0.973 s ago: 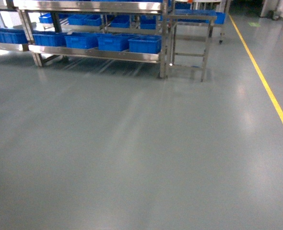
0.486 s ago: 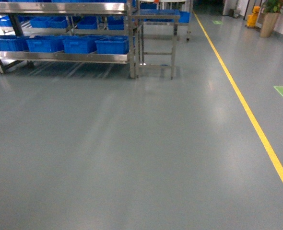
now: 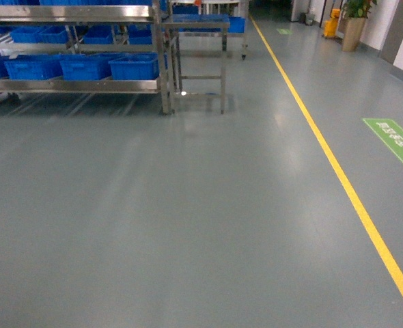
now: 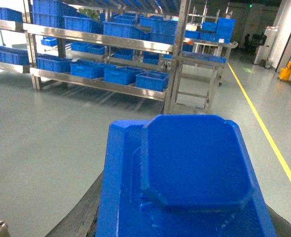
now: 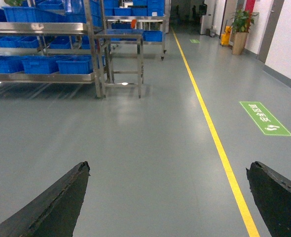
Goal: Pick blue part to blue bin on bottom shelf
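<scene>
Left wrist view: blue part fills the lower frame, held in the left gripper, dark finger edges showing at both its lower corners. Part has a raised octagon-like slab on a wider base. Beyond the part, steel rack with rows of blue bins; bottom shelf carries several. Yellow floor line runs right of the rack.

I can make out two signs: a green floor marking at the right of the head frame, also in my right wrist view, with white characters too blurred to read, and a smaller green one farther down the aisle.
</scene>
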Robot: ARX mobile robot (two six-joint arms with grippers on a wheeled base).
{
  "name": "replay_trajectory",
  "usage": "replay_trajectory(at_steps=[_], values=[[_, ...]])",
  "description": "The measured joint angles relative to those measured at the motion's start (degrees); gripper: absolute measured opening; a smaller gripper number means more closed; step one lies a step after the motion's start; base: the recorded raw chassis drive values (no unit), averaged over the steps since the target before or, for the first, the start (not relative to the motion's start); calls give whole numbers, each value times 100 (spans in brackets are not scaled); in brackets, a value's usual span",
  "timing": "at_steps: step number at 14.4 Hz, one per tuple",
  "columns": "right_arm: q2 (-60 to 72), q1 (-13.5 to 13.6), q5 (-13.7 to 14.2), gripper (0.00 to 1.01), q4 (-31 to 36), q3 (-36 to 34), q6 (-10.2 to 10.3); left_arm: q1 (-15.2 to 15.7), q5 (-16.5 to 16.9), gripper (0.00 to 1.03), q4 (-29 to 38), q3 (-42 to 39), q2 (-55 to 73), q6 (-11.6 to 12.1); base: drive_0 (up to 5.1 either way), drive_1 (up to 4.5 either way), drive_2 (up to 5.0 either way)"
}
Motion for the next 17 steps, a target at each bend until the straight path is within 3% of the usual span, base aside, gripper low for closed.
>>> replay_trajectory(at_steps=[17], values=[[0, 0, 0, 98, 4, 0, 2, 0, 0, 43, -11, 0, 9, 0, 6, 420, -409]])
